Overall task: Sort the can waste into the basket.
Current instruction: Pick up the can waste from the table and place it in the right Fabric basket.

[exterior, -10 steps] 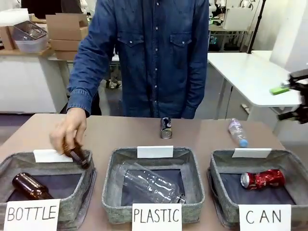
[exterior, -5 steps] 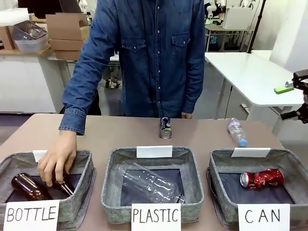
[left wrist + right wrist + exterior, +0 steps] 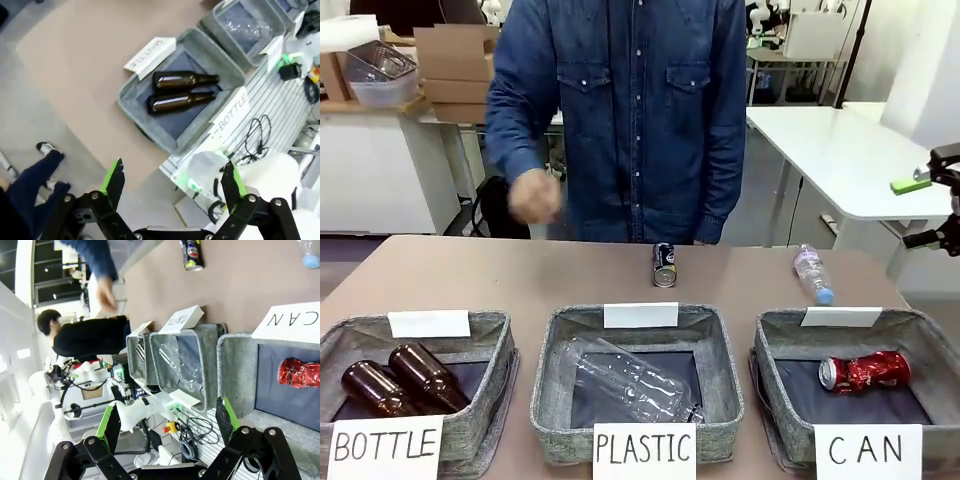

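The small black metal can [image 3: 664,265] is standing upright on the brown bench [image 3: 520,280], beyond the grey woven "PLASTIC" basket holding the clear plastic bottle, likely nearer the right arm's fingers [image 3: 223,416] than the left arm's fingers [image 3: 116,176], both pairs hanging wide and empty.

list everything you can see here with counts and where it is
BOTTLE bin: 1, grey, near left
PLASTIC bin: 1, grey, near middle
CAN bin: 1, grey, near right
brown glass bottles: 2, side by side in the BOTTLE bin
large plastic bottle: 1, clear, lying in the PLASTIC bin
red can: 1, dented, lying in the CAN bin
black can: 1, on the table, far middle
small plastic bottle: 1, clear, blue cap, far right
person: 1, denim shirt, far side, hand raised
left gripper: open, empty
right gripper: open, empty
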Robot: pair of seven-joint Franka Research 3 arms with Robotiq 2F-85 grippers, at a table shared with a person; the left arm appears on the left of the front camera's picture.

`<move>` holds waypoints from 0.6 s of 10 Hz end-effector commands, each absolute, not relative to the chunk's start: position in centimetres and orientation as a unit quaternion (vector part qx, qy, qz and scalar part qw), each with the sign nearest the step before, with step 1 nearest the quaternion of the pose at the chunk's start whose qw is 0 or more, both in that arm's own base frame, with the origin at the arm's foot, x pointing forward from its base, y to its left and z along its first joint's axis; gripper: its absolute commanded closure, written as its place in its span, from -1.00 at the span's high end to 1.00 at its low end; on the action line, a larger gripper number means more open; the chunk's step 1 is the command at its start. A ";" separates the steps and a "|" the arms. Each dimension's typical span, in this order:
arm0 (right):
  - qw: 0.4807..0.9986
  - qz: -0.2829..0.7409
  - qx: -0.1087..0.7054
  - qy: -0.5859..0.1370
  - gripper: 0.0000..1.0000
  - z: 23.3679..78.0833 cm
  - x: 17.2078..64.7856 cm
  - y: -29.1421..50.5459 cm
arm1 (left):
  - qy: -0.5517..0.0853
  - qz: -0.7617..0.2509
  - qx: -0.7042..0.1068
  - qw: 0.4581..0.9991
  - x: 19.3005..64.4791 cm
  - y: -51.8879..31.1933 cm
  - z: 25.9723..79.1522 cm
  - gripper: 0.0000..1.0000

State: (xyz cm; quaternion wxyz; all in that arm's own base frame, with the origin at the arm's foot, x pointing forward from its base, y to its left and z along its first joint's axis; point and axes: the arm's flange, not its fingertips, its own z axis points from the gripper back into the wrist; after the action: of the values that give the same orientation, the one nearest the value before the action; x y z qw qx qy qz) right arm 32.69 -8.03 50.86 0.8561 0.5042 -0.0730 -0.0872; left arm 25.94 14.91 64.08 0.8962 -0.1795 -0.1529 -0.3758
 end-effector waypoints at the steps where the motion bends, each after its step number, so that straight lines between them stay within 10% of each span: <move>1: 0.857 -0.085 0.502 -0.074 1.00 50.7 32.5 -7.8 | -0.141 -0.390 -0.195 0.889 27.2 8.6 62.9 1.00; 6: 0.857 -0.085 0.502 -0.074 1.00 50.7 32.5 -7.8 | -0.156 -0.406 -0.315 0.843 32.2 -7.5 54.0 1.00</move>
State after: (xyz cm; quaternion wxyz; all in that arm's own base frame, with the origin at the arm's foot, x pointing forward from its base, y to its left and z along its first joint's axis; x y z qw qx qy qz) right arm 32.67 -7.96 50.82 0.8562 0.5042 -0.0723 -0.0868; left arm 31.20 -7.10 54.85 0.8585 -0.2657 -0.1242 -0.4207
